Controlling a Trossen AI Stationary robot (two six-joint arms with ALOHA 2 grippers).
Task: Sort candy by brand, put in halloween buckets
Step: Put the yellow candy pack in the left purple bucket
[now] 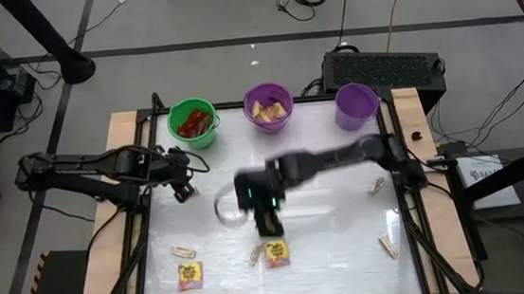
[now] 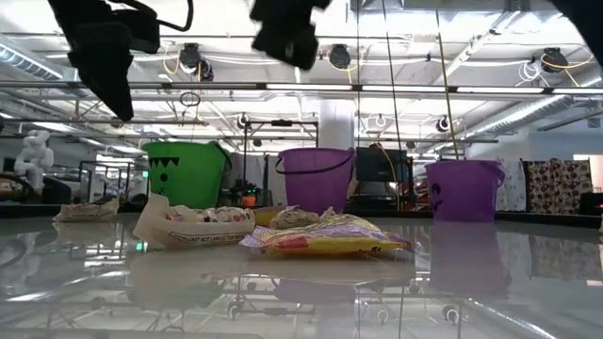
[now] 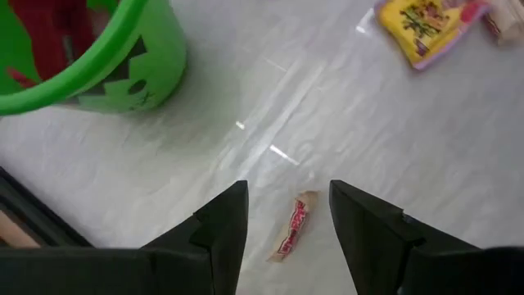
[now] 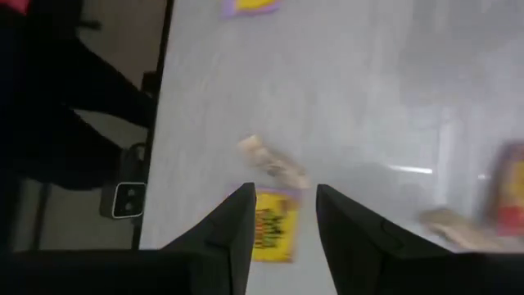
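Three halloween buckets stand along the table's far edge: green (image 1: 193,122) holding red candy, deep purple (image 1: 268,106) holding yellow candy, and lavender (image 1: 356,103). My left gripper (image 3: 286,192) hangs open above the table, near the green bucket (image 3: 82,57). A small red-and-tan candy (image 3: 293,229) lies flat on the table below the gap between its fingers, apart from them. My right gripper (image 4: 285,192) is open over the table's middle (image 1: 269,224), above a yellow packet (image 4: 274,225) and beside a tan piece (image 4: 270,164). Neither gripper holds anything.
Loose candy lies along the near part of the table: yellow packets (image 1: 276,252) (image 1: 190,275) and tan pieces (image 1: 184,252) (image 1: 255,255). Two more tan pieces (image 1: 378,185) (image 1: 388,245) lie at the right. Wooden rails (image 1: 411,115) border both sides.
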